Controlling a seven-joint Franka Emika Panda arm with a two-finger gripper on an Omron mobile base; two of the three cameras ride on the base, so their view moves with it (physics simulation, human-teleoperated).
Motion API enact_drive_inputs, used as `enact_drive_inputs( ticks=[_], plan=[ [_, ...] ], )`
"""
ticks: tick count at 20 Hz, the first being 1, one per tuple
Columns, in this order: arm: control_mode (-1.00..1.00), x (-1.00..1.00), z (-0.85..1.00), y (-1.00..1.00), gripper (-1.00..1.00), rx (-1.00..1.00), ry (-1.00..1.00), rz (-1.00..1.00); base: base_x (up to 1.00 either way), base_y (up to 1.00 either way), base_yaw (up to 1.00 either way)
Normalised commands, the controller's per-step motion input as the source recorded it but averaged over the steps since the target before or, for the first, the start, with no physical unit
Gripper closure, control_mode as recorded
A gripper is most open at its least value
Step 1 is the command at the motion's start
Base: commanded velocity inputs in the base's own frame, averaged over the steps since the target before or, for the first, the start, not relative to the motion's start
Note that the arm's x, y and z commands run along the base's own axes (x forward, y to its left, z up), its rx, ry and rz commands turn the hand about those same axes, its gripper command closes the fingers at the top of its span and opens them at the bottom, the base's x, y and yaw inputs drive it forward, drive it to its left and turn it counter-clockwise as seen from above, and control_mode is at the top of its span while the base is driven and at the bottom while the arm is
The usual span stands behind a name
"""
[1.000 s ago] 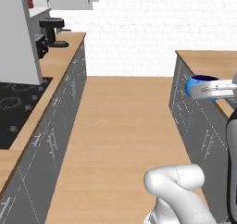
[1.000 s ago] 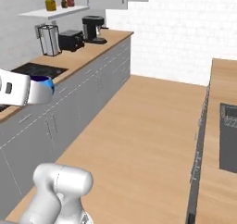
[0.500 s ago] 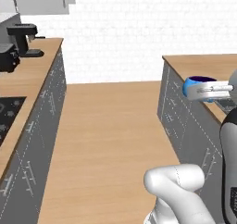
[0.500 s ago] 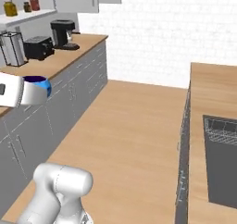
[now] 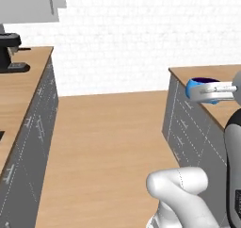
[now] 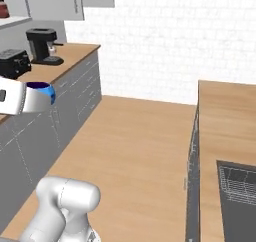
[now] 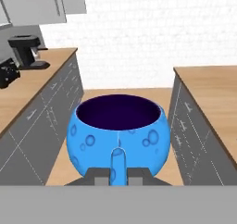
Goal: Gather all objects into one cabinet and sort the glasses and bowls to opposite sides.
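Between the jaws, blue mug (image 7: 118, 140) handle

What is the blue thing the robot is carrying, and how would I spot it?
Look at the wooden floor aisle between the two grey counters. At the end of the white arm hangs a blue mug, gripped by the handle in the shut fingers. It is glossy, bubble-spotted, dark inside, and the sole blue thing here.

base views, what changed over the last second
The base turned, so the whole scene slid across both views: the coffee machine and its counter shifted leftward, and the sink came further into view. No object itself moved. The gripper stays shut on the blue mug, held at the same place beside the arm.
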Motion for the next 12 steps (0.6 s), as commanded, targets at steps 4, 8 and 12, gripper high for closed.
enact_drive_inputs(
  ticks=[4, 8, 12],
  plan=[
    [1.00, 0.00, 0.00, 0.00, 1.00, 0.00, 0.00, 0.00, 1.00, 0.04, -0.11],
    [1.00, 0.00, 0.00, 0.00, 1.00, 0.00, 0.00, 0.00, 1.00, 0.09, -0.10],
    [1.00, 0.00, 0.00, 0.00, 1.00, 0.00, 0.00, 0.00, 1.00, 0.07, -0.06]
  ],
)
